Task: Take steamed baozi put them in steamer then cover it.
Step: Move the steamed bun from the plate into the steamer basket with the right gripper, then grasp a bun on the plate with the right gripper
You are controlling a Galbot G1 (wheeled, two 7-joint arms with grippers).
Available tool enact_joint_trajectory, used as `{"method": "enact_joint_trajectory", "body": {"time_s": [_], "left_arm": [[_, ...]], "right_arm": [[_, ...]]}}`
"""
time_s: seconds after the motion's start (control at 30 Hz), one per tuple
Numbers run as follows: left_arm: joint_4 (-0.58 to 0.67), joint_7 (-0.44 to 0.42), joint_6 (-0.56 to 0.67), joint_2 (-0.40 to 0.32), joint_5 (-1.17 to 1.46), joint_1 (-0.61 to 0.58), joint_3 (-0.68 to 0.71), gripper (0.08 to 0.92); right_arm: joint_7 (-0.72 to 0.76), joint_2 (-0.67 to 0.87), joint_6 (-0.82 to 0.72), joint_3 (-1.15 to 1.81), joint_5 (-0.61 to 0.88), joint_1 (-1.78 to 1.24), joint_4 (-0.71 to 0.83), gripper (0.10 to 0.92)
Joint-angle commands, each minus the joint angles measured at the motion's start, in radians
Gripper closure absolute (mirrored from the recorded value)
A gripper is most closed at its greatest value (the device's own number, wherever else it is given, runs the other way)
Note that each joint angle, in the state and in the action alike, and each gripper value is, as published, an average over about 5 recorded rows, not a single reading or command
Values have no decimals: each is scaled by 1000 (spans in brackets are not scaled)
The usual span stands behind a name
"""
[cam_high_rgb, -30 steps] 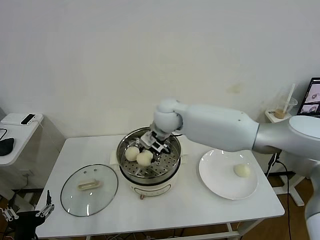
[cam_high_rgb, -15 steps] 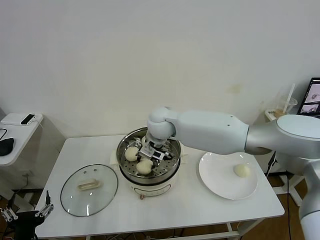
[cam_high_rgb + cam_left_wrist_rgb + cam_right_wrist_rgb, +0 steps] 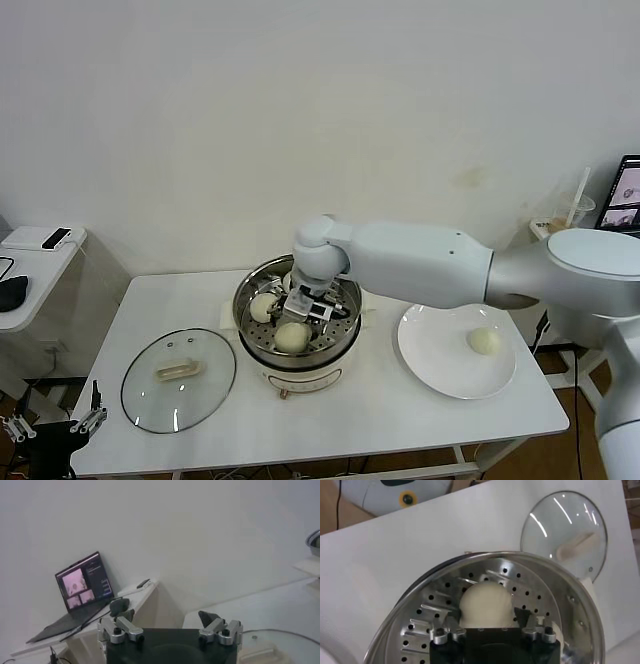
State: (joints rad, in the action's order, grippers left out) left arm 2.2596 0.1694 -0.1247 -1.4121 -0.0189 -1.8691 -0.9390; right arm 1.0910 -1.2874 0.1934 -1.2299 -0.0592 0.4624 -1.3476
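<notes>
My right end effector (image 3: 304, 301) hangs low inside the steamer (image 3: 298, 322), a shiny steel pot on a cream-white base in the middle of the white worktop (image 3: 380, 400). A second ago it was higher, near the pot's far rim, clenched on a steamed baozi. Since then it has come down to the perforated tray and spread its fingers, and the bun (image 3: 292, 337) now rests on the tray at the near side of the pot. In the right wrist view the same bun (image 3: 486, 605) sits between the two fingertips (image 3: 527, 616), which stand apart on either side of it and no longer press it. I judge it released.

A second bun (image 3: 264, 307) lies on the tray toward my left, just beside the first. I can see a third in the pot too, though my arm hides part of the tray. One more bun (image 3: 484, 341) waits on the flat white plate (image 3: 432, 358) to the right of the steamer.

The cover (image 3: 178, 379), clear glass with a cream handle, lies flat on the worktop to the left of the steamer, untouched. My left end effector (image 3: 55, 428) is parked high at the front left corner, off the worktop, fingers spread and grasping nothing.

So the loading step is not finished. My judgement is that the plate bun comes next, then the cover.
</notes>
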Motion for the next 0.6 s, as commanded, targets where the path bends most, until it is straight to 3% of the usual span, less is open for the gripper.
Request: {"method": "enact_joint_trajectory", "body": {"time_s": [0.03,0.4,0.6], "left_arm": [[-1,-1,-1,4,2,2,-1,177],[-15,-3,-3,32,3,17,9,177],[-24,-5,-9,64,14,34,12,177]], "right_arm": [[22,40,-12,69,26,50,3,205],[34,284,-437,214,112,96,-20,203],[0,460,-555,149,163,113,-57,203]]}}
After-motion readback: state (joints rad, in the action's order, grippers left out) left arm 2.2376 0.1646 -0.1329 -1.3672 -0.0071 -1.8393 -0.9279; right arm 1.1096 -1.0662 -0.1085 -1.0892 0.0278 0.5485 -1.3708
